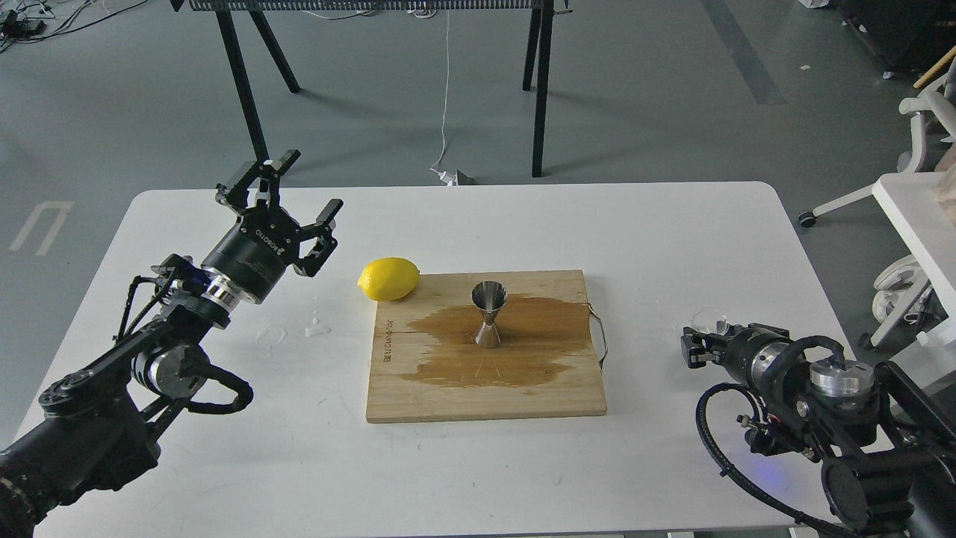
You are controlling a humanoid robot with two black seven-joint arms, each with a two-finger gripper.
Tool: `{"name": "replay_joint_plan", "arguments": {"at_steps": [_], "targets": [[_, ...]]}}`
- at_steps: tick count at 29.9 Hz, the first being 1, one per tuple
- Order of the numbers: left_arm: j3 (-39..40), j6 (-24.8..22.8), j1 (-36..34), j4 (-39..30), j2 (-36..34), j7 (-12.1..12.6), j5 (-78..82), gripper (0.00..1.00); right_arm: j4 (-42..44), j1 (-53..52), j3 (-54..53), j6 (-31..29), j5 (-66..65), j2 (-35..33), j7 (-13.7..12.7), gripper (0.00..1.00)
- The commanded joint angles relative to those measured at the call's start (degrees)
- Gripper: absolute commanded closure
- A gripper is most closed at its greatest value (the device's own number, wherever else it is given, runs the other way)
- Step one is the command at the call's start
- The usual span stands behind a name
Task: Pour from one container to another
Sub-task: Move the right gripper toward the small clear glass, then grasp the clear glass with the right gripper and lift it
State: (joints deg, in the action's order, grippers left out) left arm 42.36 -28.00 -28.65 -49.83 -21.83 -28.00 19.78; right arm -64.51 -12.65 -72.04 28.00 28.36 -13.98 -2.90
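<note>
The steel hourglass jigger [488, 314] stands upright in the middle of a wooden board [567, 396], inside a dark wet patch. The clear glass cup [709, 321] sits on the white table to the right of the board, faint and see-through. My right gripper [693, 349] lies low just in front of the cup and partly against it. It is small and dark, so its fingers cannot be told apart. My left gripper [308, 183] is raised over the table's left side with its fingers spread wide and nothing between them.
A yellow lemon [388, 278] rests at the board's far-left corner. Small puddles of water [317, 327] lie on the table [478, 478] left of the board. A metal handle [600, 336] sticks out of the board's right edge.
</note>
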Motion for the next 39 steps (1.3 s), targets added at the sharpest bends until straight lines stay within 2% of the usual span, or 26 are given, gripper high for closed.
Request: {"name": "replay_joint_plan", "arguments": {"at_steps": [1, 14, 26, 29, 39], "targets": [[0.0, 0.0, 0.0, 0.0, -0.05, 0.0, 0.09, 0.13, -0.27, 0.16, 0.06, 0.0, -0.76, 0.27, 0.0, 0.55], [0.0, 0.0, 0.0, 0.7, -0.05, 0.0, 0.09, 0.13, -1.58, -0.1, 3.22, 0.0, -1.29, 0.54, 0.53, 0.59], [-0.09, 0.0, 0.0, 0.79, 0.47, 0.0, 0.09, 0.13, -16.17, -0.53, 5.33, 0.0, -13.93, 0.36, 0.88, 0.6], [-0.17, 0.0, -0.09, 0.79, 0.74, 0.0, 0.18, 0.13, -17.76, -4.13, 9.1, 0.0, -19.03, 0.53, 0.61, 0.6], [-0.09, 0.0, -0.09, 0.79, 0.74, 0.0, 0.18, 0.13, -17.5, -15.82, 21.31, 0.0, -24.21, 0.97, 0.61, 0.6]]}}
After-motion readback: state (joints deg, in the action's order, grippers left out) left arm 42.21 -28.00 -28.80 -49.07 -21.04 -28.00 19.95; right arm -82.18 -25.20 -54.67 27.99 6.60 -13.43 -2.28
